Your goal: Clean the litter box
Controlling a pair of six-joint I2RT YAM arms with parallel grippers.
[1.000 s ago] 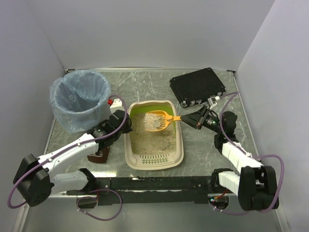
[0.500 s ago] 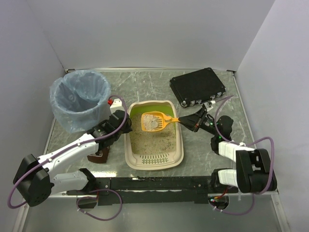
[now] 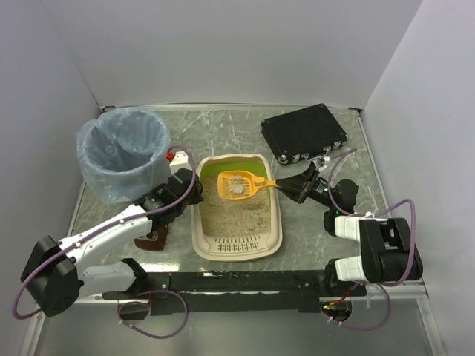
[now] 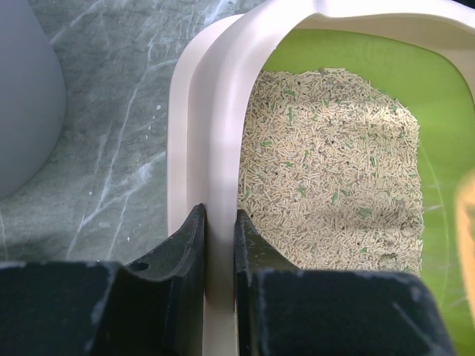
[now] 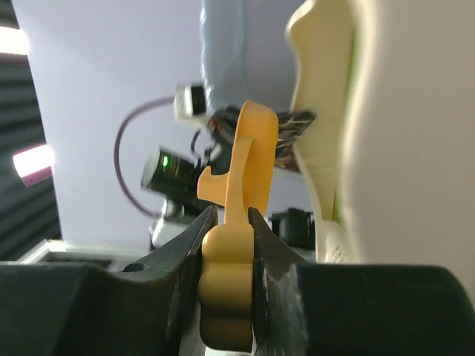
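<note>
**Scoop raised and sifted over the tray within the last second**

Since a second ago the orange scoop (image 3: pixel 237 184) has shifted slightly towards the left arm and levelled out. The heap of sand it carried then has thinned to one small pale clump (image 3: pixel 236 190) lying in its slotted bowl. The right arm's gripper has also turned a little, while the left arm has not moved.

The litter box (image 3: pixel 198 222) sits on the table (image 3: pixel 223 130) between the two arms, green inner wall at the far end and slotted grille at the near end. Sandy granules (image 4: pixel 334 185) cover its floor. The scoop hangs above the far half of the box, its handle pointing to the right arm.

The right gripper (image 5: pixel 226 222) is clenched on the end of that handle — both fingers press its sides in the wrist view. The left gripper (image 4: pixel 220 219) is clamped on the left rim of the box, one finger outside the wall and one inside.

A round bin (image 3: pixel 122 152) with a blue bag stands just beyond the left gripper, apart from the box. A black case (image 3: pixel 304 132) lies at the far right of the table — its near corner close to the tray
</note>
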